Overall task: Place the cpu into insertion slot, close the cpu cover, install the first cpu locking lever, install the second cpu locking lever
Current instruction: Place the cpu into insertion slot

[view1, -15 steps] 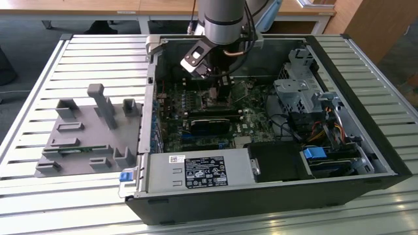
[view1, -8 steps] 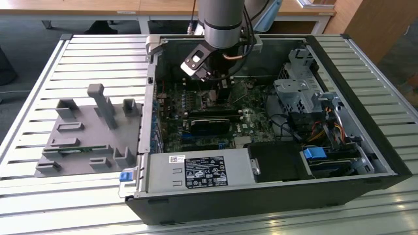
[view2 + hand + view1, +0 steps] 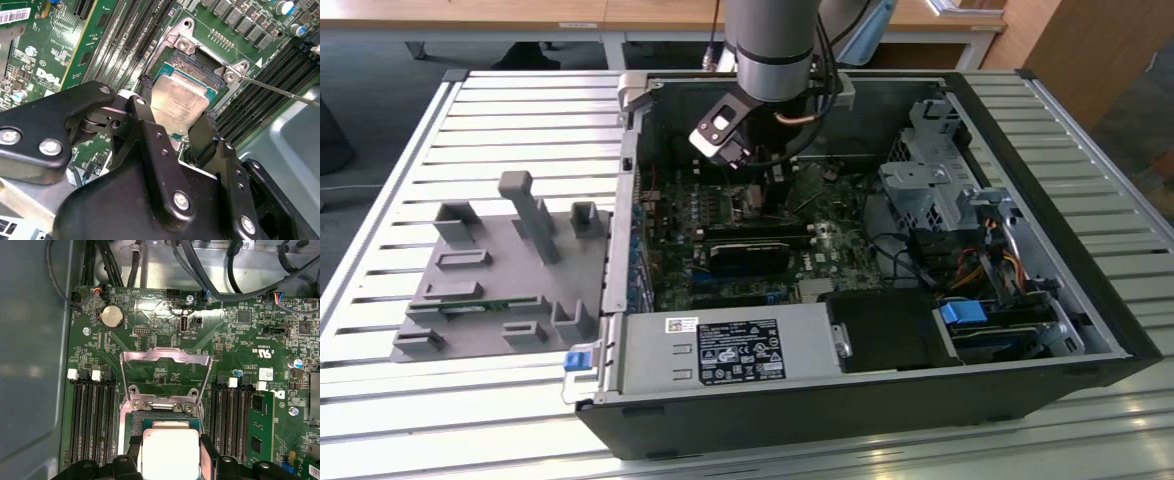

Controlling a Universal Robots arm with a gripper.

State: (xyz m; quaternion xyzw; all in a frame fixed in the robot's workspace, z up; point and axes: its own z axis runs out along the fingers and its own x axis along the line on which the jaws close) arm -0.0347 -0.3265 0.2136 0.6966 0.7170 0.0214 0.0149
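**Tan-silver chip pinched at the open socket**

Tan-silver and square, the cpu sits between the two black fingers of the tool, which press against two opposite edges of the chip, so the tool is clamped on the cpu. In both wrist views the chip lies directly over the insertion slot, with a strip of dark socket and pale metal rim showing past one edge. Whether it is fully seated or held just above cannot be told.

In the first wrist view the cpu shows between the fingertips of the tool. Beside it the cpu cover is swung back off the insertion slot, hinged at the slot's edge, and the green motherboard shows through its open centre. Rows of long black memory slots flank the socket on both sides. A silver coin battery sits further along the board, near dark cables.

A thin metal lever rod angles out from the socket's corner over the neighbouring slots, unlatched.

In the exterior view the arm reaches down into an open computer case lying on a slatted table. A grey fixture rests on the table at the exterior view's left, just beside the case.
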